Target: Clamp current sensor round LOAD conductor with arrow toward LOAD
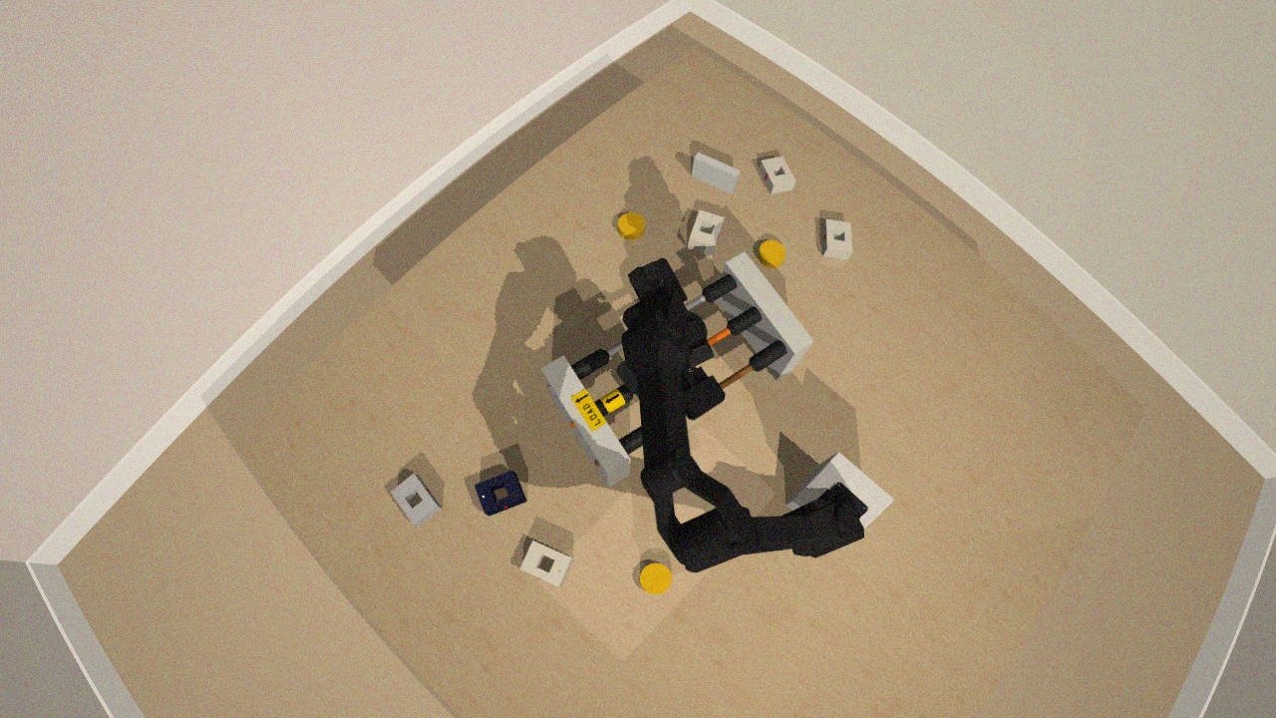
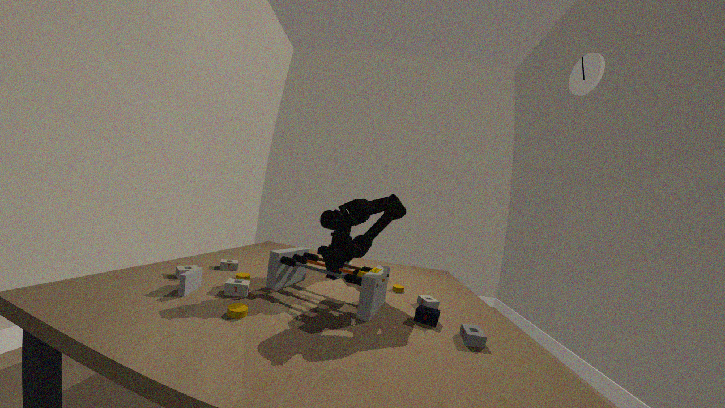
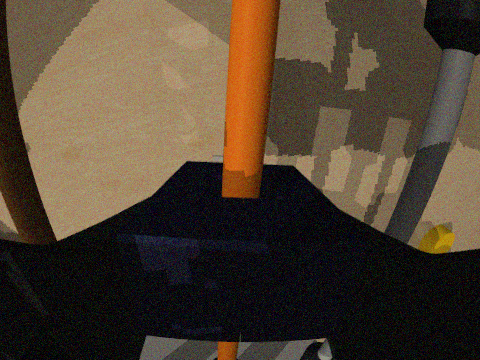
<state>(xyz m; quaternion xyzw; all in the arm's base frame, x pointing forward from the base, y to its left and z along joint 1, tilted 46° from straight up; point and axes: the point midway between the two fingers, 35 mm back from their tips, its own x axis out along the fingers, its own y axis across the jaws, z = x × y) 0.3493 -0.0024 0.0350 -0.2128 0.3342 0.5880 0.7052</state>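
The dark navy split-core sensor (image 3: 192,250) sits round the orange conductor (image 3: 250,75) (image 1: 719,336) (image 2: 315,262) in the wrist view. Its two halves meet at the near top, with no gap seen there; whether it is latched does not show. My gripper (image 3: 238,197) (image 2: 333,271) is shut on it, one black finger at each side. The LOAD marker (image 1: 587,410) is yellow, at the left end of this middle conductor, beside a yellow sleeve (image 1: 612,401) with an arrow. The sensor's own arrow is not visible. In the top view the arm hides the sensor.
A brown conductor (image 1: 742,377) (image 3: 12,150) and a grey conductor (image 3: 445,110) flank the orange one between two grey end blocks (image 1: 772,307) (image 2: 374,296). A closed navy sensor (image 1: 499,493) (image 2: 426,315), several pale ones, a light block (image 1: 715,172) and yellow discs (image 1: 655,578) (image 2: 237,310) stand around.
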